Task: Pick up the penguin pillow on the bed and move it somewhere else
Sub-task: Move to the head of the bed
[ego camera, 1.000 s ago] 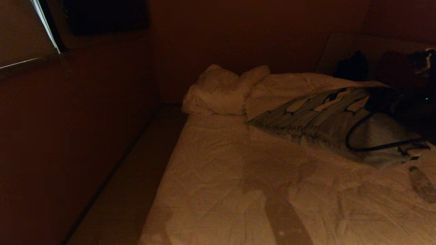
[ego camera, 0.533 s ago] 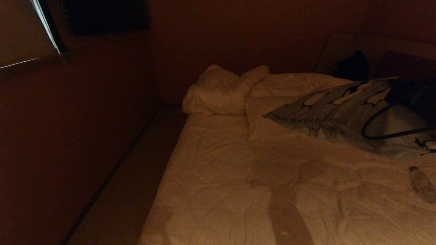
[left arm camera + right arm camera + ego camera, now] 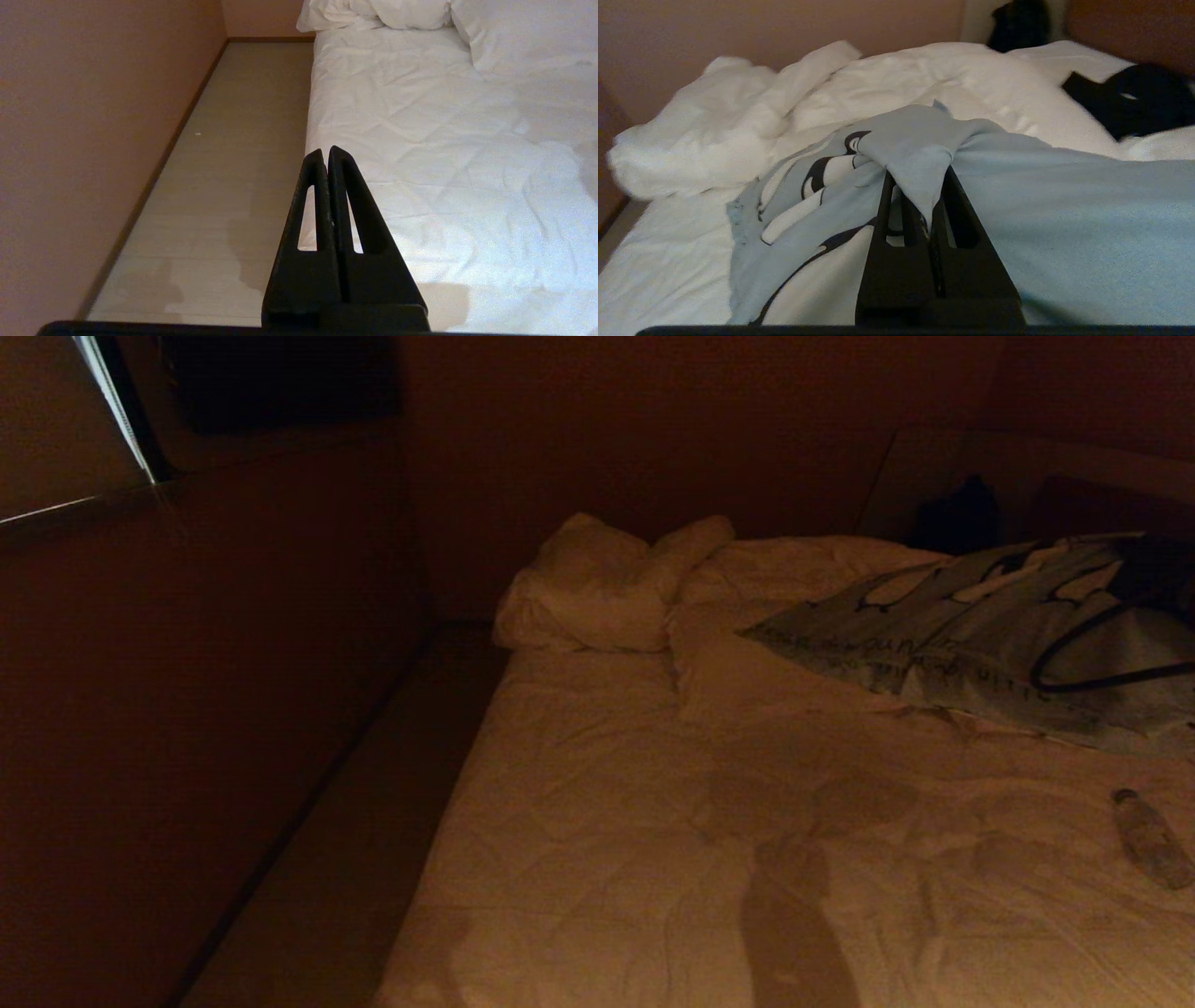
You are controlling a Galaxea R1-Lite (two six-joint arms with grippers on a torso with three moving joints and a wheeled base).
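Your right gripper (image 3: 931,219), fingers pinched on the penguin pillow (image 3: 990,635), has dragged it rightward across the bed (image 3: 653,821), away from the white pillows (image 3: 597,588); transfer underway.

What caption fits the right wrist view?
Right gripper pinching a fold of the penguin pillow above the bed.

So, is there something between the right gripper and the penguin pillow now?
No. The right gripper is already shut on a bunched fold of the penguin pillow, so nothing stands between them.
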